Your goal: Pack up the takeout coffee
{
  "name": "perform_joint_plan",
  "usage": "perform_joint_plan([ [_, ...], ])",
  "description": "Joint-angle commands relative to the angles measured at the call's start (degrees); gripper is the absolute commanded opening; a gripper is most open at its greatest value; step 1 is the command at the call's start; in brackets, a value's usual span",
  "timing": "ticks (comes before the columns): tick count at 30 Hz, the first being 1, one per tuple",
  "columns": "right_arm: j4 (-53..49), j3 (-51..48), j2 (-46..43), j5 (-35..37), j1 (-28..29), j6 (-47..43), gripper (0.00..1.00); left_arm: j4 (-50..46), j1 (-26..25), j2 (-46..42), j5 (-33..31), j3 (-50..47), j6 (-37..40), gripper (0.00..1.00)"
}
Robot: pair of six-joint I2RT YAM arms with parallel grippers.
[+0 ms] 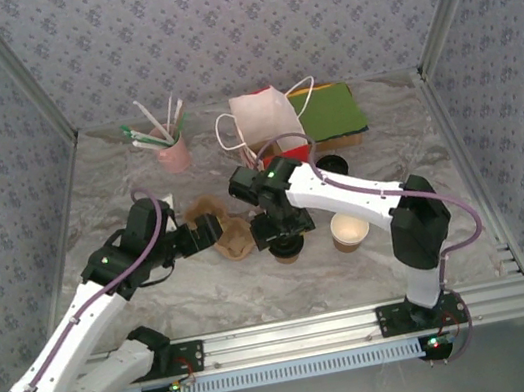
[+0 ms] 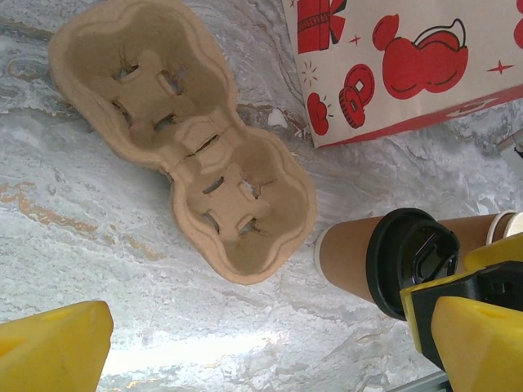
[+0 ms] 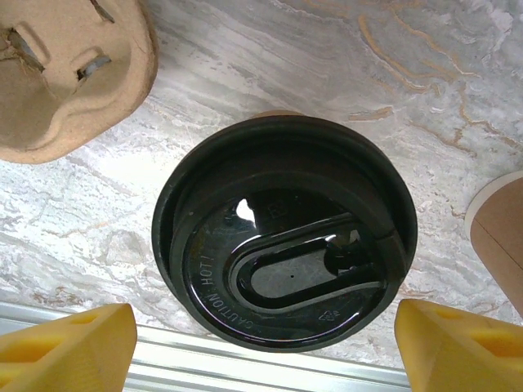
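One takeout coffee (image 3: pixel 282 245) stands directly under the right gripper (image 3: pixel 265 339), jaws spread wide beside its lid.

Overhead plus two wrist close-ups.
Top looks down from behind; wrist views share lidded cup (image 3: pixel 282 237) and carrier (image 2: pixel 184 135).

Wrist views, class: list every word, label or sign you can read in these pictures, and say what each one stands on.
"CAUTION HOT!": raised letters on the black lid of the takeout coffee.
Small triangle sign beside those words on the lid: its inside is too small to read.
Faint raised marks near the lid's middle: too blurred to read.
Paper bag: red drawings only, no readable words.
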Motion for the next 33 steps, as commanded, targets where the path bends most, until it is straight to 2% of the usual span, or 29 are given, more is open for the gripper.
perform_joint_plan([
  [1,-3.2,1.6,1.3,-0.4,-0.5,-1.3,0.83,0.3,-0.1,-0.3,-0.2,-0.6,1.1,1.0],
  [20,-4.1,1.0,2.1,2.7,-0.6,-2.1,0.83,0.6,-0.2,-0.3,-0.2,-0.5,0.9,1.0],
  [33,-3.4,1.9,3.6,2.1,-0.8,-2.8,0.82,0.8,-0.1,0.0,-0.2,-0.4,0.9,1.0],
])
